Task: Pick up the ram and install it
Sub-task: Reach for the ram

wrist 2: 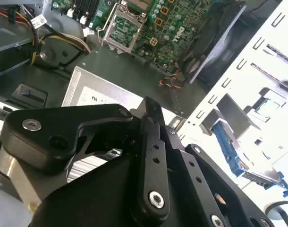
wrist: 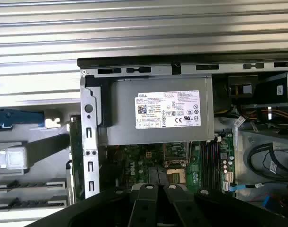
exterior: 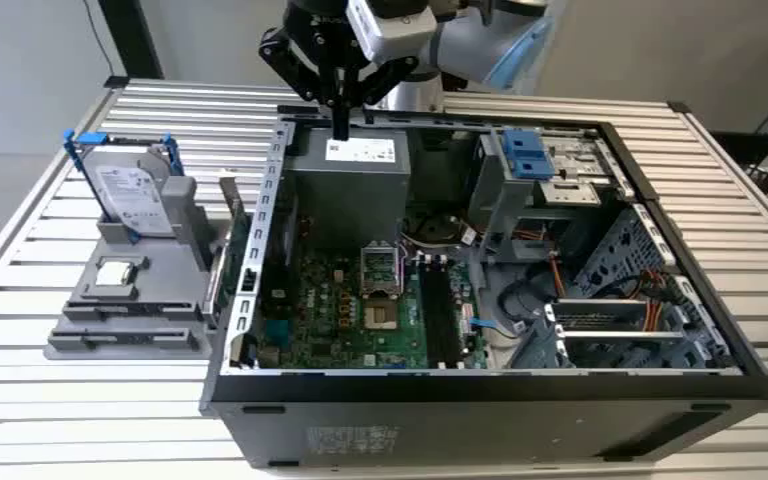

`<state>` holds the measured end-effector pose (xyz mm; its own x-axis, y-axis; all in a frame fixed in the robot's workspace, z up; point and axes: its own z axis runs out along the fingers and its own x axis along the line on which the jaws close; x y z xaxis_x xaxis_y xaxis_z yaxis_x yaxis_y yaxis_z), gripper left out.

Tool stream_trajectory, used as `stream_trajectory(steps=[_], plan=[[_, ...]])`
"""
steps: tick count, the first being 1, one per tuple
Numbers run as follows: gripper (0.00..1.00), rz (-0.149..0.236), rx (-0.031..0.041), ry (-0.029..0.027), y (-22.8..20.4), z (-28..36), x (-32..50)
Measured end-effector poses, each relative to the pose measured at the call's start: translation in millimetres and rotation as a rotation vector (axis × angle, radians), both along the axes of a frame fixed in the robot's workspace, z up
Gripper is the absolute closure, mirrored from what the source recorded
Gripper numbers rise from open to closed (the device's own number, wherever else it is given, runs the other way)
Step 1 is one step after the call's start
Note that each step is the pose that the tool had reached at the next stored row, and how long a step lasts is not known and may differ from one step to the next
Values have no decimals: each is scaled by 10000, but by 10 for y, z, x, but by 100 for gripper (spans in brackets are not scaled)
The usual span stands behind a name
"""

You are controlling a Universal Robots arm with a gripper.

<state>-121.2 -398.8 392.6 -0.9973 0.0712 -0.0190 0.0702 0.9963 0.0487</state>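
My jaws are closed together on nothing, above the power supply [exterior: 344, 165]. In the exterior view the ram [exterior: 235, 270] stands on edge beside the grey holder [exterior: 131, 300], just outside the computer case [exterior: 491, 400], at seven o'clock from me. Its long axis runs twelve-to-six.

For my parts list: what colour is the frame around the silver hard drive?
Blue. The frame around the hard drive shows best in the exterior view.

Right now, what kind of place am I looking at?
Probably a robot workcell for computer assembly: an open desktop case on a slatted metal table, a hard drive in a holder beside it, a robot arm above.
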Motion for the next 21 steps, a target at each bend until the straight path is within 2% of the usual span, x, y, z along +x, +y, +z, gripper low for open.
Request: stream_trajectory(steps=[13,21], plan=[[100,-6,0,2,0,0,-2],[100,-6,1,2,0,0,-73]])
